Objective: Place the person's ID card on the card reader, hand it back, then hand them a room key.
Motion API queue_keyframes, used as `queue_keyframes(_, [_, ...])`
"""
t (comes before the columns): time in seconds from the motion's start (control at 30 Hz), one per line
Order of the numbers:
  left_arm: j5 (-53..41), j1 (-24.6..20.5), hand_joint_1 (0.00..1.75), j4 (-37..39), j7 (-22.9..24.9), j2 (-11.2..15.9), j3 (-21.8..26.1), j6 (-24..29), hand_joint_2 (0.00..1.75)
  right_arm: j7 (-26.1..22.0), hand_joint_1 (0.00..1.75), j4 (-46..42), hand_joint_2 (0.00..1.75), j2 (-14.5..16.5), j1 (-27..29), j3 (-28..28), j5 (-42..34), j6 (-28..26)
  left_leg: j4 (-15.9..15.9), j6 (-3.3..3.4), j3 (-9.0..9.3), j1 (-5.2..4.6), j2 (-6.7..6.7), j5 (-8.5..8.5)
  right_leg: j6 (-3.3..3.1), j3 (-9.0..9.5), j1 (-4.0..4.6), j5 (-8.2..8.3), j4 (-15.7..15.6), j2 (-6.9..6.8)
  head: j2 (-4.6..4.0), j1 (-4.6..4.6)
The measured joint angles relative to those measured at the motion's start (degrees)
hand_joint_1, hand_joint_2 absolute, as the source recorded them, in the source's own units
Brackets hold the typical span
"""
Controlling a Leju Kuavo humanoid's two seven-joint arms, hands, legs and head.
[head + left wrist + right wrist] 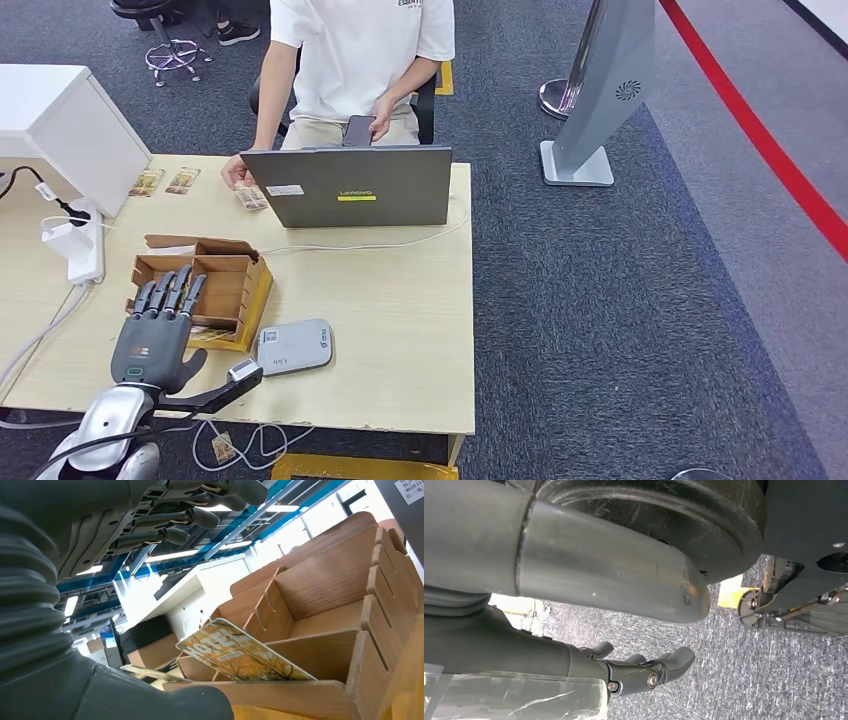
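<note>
Left hand hovering over the wooden card box, room key card lying inside.

The left hand (155,335) is reaching over the near edge of the wooden card box (250,290) on the worktop (400,320), its fingers (200,517) spread and holding nothing. A hotel key card (240,655) is leaning tilted in a near compartment. The grey card reader (293,347) is lying just beside the box. The right hand (644,672) is hanging above carpet, fingers curling loosely on nothing. A person (350,60) is sitting behind the laptop (350,187), holding a phone (358,130).
</note>
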Motion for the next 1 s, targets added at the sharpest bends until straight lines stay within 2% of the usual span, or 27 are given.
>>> queue_keyframes(0.27, [-0.13, -0.43, 0.03, 1.67, 0.00, -0.49, 0.00, 0.00, 1.75, 0.02, 0.00, -0.01, 0.00, 0.00, -0.03, -0.02, 0.25, 0.09, 0.00, 0.00, 0.00, 0.00, 0.00, 0.00, 0.00, -0.01, 0.00, 0.00, 0.00, 0.00, 0.01, -0.01])
queue_keyframes(0.4, [-0.14, -0.78, 1.75, 2.37, -0.07, -0.58, 0.00, -0.01, 1.75, 0.02, 0.00, -0.01, 0.00, 0.00, -0.03, -0.02, 0.39, 0.08, 0.00, 0.00, 0.00, 0.00, 0.00, 0.00, 0.00, 0.00, 0.00, 0.00, 0.00, 0.00, -0.01, -0.01])
queue_keyframes(1.0, [2.38, -0.86, 1.75, 3.20, -1.78, -0.80, 0.00, 0.30, 1.75, 0.26, 0.00, -0.01, 0.00, 0.00, -0.03, -0.09, 0.94, 0.17, 0.00, 0.00, 0.00, 0.00, 0.00, 0.00, 0.00, 0.00, 0.00, 0.00, 0.00, 0.00, 0.00, -0.01])
